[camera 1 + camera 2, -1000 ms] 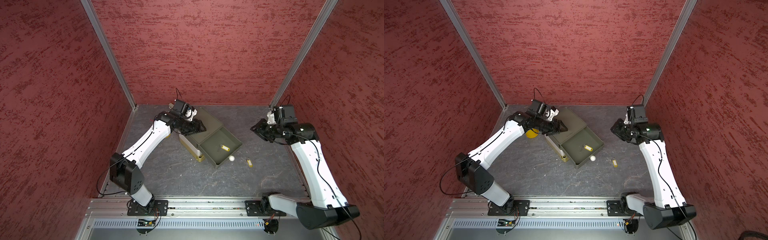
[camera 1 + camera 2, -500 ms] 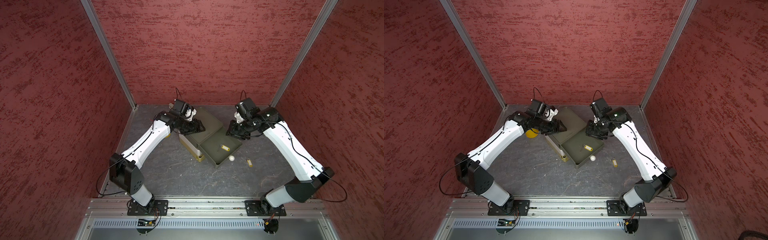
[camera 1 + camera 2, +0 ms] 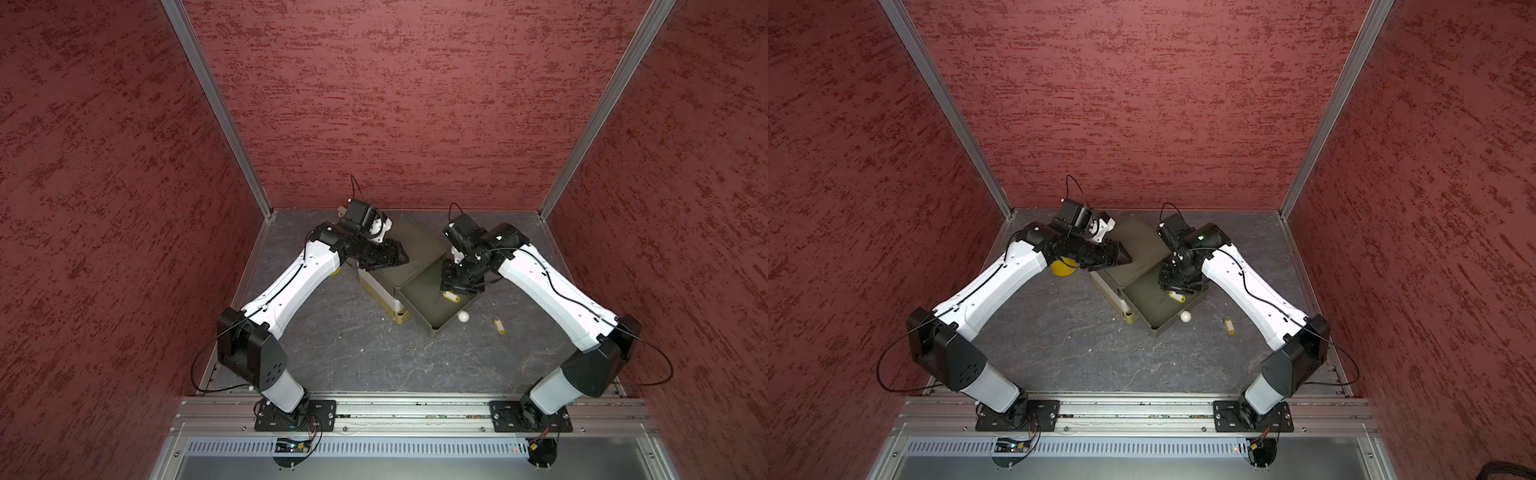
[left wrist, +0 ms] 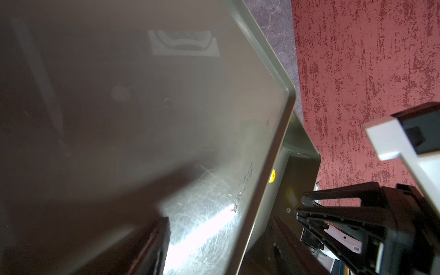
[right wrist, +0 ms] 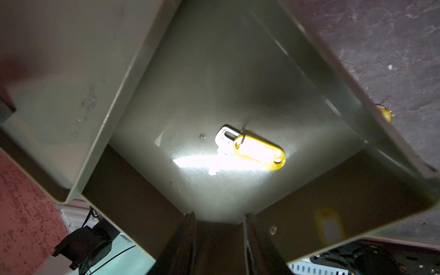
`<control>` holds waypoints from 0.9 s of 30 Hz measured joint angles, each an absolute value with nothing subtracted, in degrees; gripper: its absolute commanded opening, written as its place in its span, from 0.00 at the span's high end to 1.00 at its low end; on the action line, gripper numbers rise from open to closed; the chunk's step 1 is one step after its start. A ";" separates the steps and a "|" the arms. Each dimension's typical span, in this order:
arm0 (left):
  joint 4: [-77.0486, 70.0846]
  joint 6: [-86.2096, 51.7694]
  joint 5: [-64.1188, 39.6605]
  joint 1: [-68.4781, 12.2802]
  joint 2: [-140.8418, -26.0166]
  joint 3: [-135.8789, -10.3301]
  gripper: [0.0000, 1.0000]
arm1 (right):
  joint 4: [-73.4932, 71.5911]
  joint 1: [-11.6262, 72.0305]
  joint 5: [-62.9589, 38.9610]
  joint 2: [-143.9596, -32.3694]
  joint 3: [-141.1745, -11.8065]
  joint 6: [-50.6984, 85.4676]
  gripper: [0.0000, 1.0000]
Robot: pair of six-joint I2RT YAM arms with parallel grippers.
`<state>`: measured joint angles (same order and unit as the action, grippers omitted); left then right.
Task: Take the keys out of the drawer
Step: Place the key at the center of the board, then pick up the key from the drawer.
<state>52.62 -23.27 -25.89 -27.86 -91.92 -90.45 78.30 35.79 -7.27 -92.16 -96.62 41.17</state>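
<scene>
My right pincer hangs over the far end of the open drawer. Its jaws are parted and nothing sits between them; in the right wrist view the two fingers frame only bare olive floor. Just ahead of them a yellow-tagged key lies flat on the drawer floor in a patch of glare, its metal blade showing beside the ringed end of the tag. I am near it but not touching it. Both top views show this key in the middle of the drawer, apart from every wall.

A second key, also with a yellow tag, is already outside. It lies on the grey tabletop near the drawer's front wall, on my right. A small white ball sits right at that front wall, between the drawer and this key.

My left pincer reaches across the top of the olive cabinet that the drawer slides from. Its jaws stand apart and grasp nothing — whether the fingers press on the cabinet top I cannot tell.
</scene>
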 measured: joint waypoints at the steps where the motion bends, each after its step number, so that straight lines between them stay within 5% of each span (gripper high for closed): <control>1: 52.64 -23.22 -25.89 -27.88 -91.92 -90.45 0.31 | 77.91 35.79 -7.25 -92.40 -96.31 41.21 0.61; 27: 51.11 -20.67 -27.66 -28.25 -87.07 -90.43 0.30 | 71.35 34.65 -5.23 -97.86 -92.90 42.00 0.61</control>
